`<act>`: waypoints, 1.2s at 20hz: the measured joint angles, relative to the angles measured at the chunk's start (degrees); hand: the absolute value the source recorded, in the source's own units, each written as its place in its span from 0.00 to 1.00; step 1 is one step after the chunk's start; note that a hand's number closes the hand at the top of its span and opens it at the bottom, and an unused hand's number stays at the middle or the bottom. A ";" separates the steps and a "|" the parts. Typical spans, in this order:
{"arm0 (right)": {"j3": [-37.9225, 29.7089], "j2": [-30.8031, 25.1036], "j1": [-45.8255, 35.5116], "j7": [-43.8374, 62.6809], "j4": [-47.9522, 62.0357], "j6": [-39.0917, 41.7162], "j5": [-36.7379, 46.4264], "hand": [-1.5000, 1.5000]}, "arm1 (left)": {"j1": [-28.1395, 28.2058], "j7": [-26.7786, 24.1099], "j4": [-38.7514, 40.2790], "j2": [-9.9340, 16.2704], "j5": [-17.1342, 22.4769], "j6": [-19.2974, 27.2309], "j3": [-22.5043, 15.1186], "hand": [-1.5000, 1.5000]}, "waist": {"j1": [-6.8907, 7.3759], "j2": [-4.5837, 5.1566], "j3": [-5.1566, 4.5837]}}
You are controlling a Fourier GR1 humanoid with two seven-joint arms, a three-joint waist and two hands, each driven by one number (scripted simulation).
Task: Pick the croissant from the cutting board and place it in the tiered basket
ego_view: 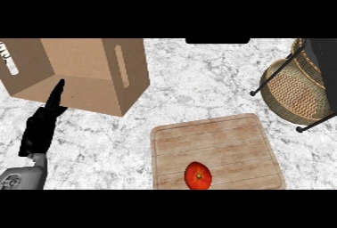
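Well right of the black left hand (pixel 41 127), whose straight fingers rest together pointing up against the open brown cardboard box (pixel 85 71), a round orange-red item (pixel 199 175) sits on the pale wooden cutting board (pixel 217 153). Beyond, far right, stands the woven wicker tiered basket (pixel 296 91).

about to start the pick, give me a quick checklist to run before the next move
1. Croissant on cutting board: not ok; only a red tomato-like item lies there.
2. Tiered basket in view, at the right: ok.
3. Basket's visible tier free of items: ok.
4. Left hand clear of the board, fingers straight, by the cardboard box: ok.
5. Right hand: cannot tell, out of view.
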 measured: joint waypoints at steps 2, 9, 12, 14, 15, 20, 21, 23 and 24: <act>-0.94 -0.64 1.58 -1.41 -2.06 1.05 -1.81 1.00 | 0.36 -0.03 -0.44 0.24 -0.05 -0.18 0.36 0.50 | 0.01 -0.03 0.00; -4.85 -0.31 8.24 -3.81 -8.27 0.84 -8.28 1.00 | -0.48 -0.93 0.90 -0.75 -1.31 0.30 0.16 0.50 | -0.13 -0.27 -0.19; -8.99 1.05 10.86 -2.48 -10.94 -1.58 -12.46 0.00 | -0.03 -1.23 0.92 -0.64 -0.94 -0.10 0.52 0.50 | -0.23 -0.45 -0.26; -10.63 1.26 12.50 -2.49 -12.16 -2.07 -14.54 0.00 | -0.40 -1.63 1.62 -0.76 -0.80 -0.25 0.77 0.50 | -0.20 -0.58 -0.39; -11.14 1.41 13.60 -2.56 -13.18 -2.20 -15.44 0.00 | -0.39 -1.81 1.81 -0.79 -0.81 -0.38 0.81 0.50 | -0.21 -0.62 -0.40; -11.91 3.44 18.26 -2.31 -19.49 -7.11 -17.24 0.00 | -1.03 -1.62 2.27 -0.95 -0.95 -0.89 0.97 0.50 | -0.21 -0.53 -0.25; -11.83 3.75 18.76 -2.05 -20.86 -8.10 -17.25 0.00 | -1.08 -0.94 1.65 -0.95 -0.90 -1.01 0.98 0.50 | -0.17 -0.46 -0.18; -11.85 3.48 19.65 -2.46 -22.71 -10.25 -17.38 0.00 | -1.57 -0.75 2.02 -1.18 -1.09 -1.16 0.89 0.50 | -0.07 -0.27 -0.12; -11.73 3.40 20.43 -2.23 -24.87 -10.36 -17.50 0.00 | -1.57 -0.45 1.92 -1.26 -1.13 -1.17 0.94 0.50 | -0.11 -0.22 -0.09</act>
